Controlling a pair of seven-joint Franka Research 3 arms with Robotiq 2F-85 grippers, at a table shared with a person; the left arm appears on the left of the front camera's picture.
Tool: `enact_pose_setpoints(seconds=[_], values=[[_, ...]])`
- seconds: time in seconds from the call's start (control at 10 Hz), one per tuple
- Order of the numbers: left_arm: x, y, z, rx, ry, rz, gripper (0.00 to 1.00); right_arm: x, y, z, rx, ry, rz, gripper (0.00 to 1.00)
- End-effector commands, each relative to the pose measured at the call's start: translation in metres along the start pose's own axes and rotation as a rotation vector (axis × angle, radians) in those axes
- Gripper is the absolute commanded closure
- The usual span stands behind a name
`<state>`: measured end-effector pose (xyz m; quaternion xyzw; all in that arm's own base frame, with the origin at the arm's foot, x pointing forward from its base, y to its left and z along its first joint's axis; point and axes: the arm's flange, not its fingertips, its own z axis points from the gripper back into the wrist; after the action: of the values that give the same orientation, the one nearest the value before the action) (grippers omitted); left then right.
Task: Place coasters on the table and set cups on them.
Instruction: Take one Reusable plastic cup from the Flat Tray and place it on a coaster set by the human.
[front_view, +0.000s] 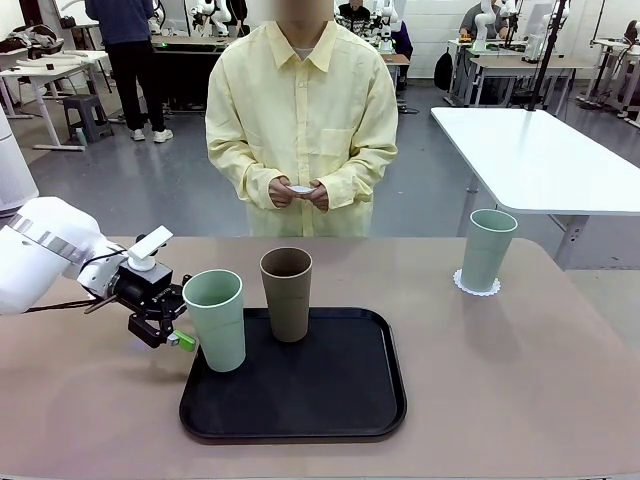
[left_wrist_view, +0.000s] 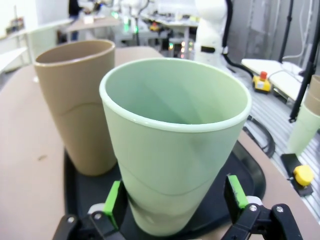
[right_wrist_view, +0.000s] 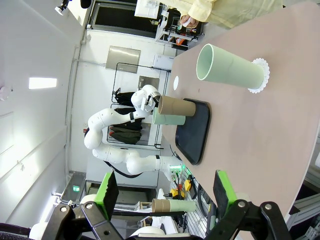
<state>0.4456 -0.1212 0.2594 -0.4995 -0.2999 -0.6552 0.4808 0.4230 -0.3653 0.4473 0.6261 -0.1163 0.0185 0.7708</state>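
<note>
- The right gripper (right_wrist_view: 165, 194) hung above the beige-pink table (front_view: 520, 380), jaws spread wide with nothing between its green pads (right_wrist_view: 107, 192).
- In the front view the black tray (front_view: 300, 400) lay at the near middle of the table, at about 6 o'clock.
- The left gripper (front_view: 176, 328) reached in from 9 o'clock, level with the tray's left edge. Its jaws stood wide apart, unclenched.
- The near mint green cup (front_view: 214, 320) stood upright on the tray at about 9 o'clock of it. In the left wrist view this cup sat between the left gripper's green pads (left_wrist_view: 114, 202), one pad to each side of its lower wall. Whether the pads touched the wall could not be told.
- The brown cup (front_view: 287, 295) stood upright on the tray at about 11 o'clock of it, just beside the near mint green cup and behind it. The two were apart.
- The far mint green cup (front_view: 488, 248) stood upright off the tray, at about 2 o'clock from it and well apart. It rested on a scalloped white coaster (front_view: 478, 287) lying flat on the table.
- At 12 o'clock, across the table, a person in a pale yellow shirt held both hands (front_view: 282, 191) together at the waist. They pinched a thin white paper piece (front_view: 300, 188), too small to tell more.
- A white table (front_view: 540, 150) stood farther off at about 2 o'clock.
</note>
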Motion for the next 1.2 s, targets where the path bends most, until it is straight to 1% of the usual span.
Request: enact_pose_setpoints(seconds=[0.0,0.3,0.8,1.1], values=[[0.0,-0.006,-0.008,-0.024,-0.01,-0.052,0.0,0.0,0.0,-0.001,-0.007,0.0,-0.007,0.0],[0.0,-0.001,-0.016,-0.037,-0.015,-0.078,0.0,0.0,0.0,-0.001,-0.007,0.0,-0.007,0.0],[-0.002,0.015,-0.024,-0.033,-0.024,-0.083,0.0,0.0,0.0,-0.001,-0.007,0.0,-0.007,0.0],[0.0,0.018,-0.029,-0.037,-0.023,-0.077,0.0,0.0,0.0,-0.001,-0.007,0.0,-0.007,0.0]])
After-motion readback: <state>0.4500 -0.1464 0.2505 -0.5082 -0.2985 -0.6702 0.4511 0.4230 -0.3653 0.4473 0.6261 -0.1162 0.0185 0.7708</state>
